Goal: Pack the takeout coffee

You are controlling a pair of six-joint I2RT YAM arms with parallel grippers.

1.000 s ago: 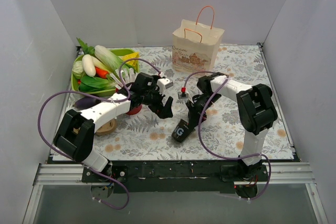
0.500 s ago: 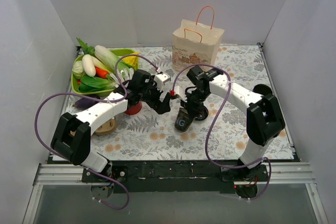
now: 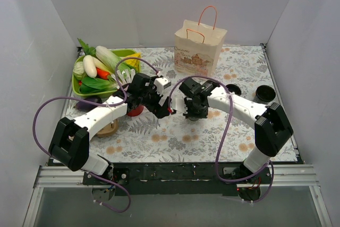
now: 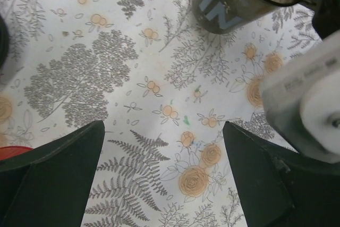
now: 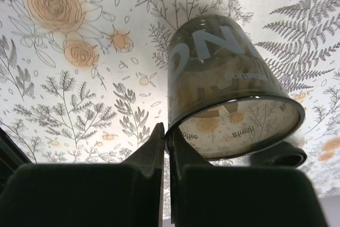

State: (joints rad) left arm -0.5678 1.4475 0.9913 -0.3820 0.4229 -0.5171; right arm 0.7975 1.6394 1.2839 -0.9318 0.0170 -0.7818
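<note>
My largest worry is the paper bag (image 3: pixel 197 46): it stands upright at the back of the table (image 3: pixel 175 143), light and open-topped, and a careless swing of a forearm could tip it or crush its mouth. Next come my two arms, which meet in front of the bag and slightly to its left, wrists nearly touching, so a turn by either could knock the other. My right gripper (image 5: pixel 166 131) is pinched tight on the rim of a lidless dark cup (image 5: pixel 212 73), holding it on the cloth by one thin wall (a poor hold, likely to pivot or slip if I move fast). My left gripper (image 4: pixel 163 126) is spread wide, holding nothing, just beside that cup. What I carry looks like the order. I believe the takeout coffee (image 3: pixel 264 93) is the printed cup in my right gripper, not the dark one in front of the bag and well to its right, near the table's right edge, though from above it is too small to be sure of its lid. A loose flat lid (image 3: pixel 232 89) lies between it and my right arm and could be swept aside. For room, the cloth in front of the bag toward the near edge lies open. Left of the bag, the vegetable tray (image 3: pixel 127 53) and a red cup (image 3: pixel 135 111) crowd my left arm.
</note>
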